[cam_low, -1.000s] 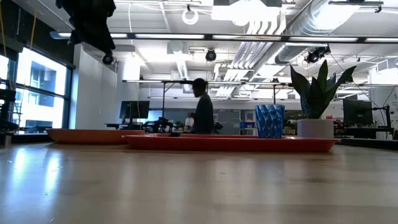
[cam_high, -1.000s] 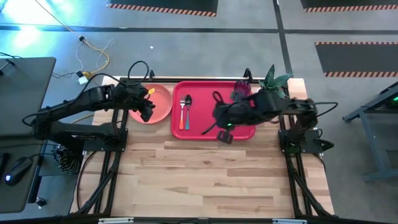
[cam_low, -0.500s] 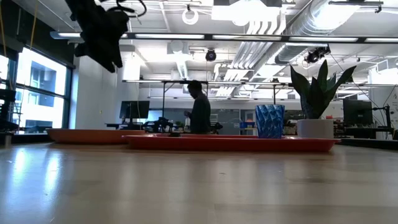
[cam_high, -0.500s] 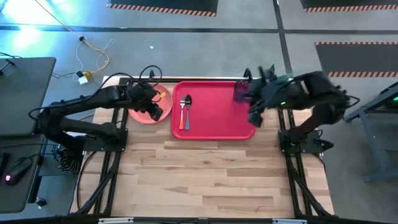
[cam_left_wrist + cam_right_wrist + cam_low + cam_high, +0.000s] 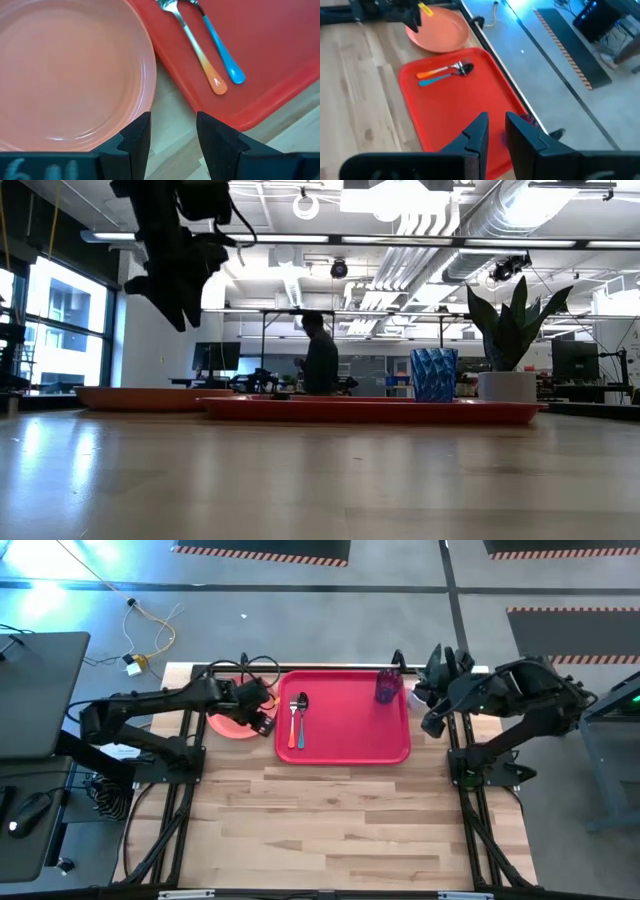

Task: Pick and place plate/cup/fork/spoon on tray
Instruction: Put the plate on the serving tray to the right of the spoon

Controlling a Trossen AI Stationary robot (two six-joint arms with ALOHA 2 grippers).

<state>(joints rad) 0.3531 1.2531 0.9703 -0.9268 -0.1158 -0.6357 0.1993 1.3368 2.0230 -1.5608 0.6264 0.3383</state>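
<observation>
across the upper middle of the high view lies the tray (image 5: 345, 718), a glossy red plastic rectangle with rounded corners and a low rim, on the pale wood-plank table (image 5: 330, 820). its centre is bare. just left of it sits the round, smooth salmon plate (image 5: 228, 720), off the tray, a narrow strip of wood between their edges. the left gripper (image 5: 172, 135) hangs over that strip, fingers apart and empty. the right gripper (image 5: 496, 131) is raised beyond the tray's right edge, fingers slightly apart, empty. the faceted blue cup (image 5: 387, 688) stands in the tray's upper right corner. the orange-handled fork (image 5: 294, 725) and teal-handled spoon (image 5: 302, 720) lie side by side at its left.
</observation>
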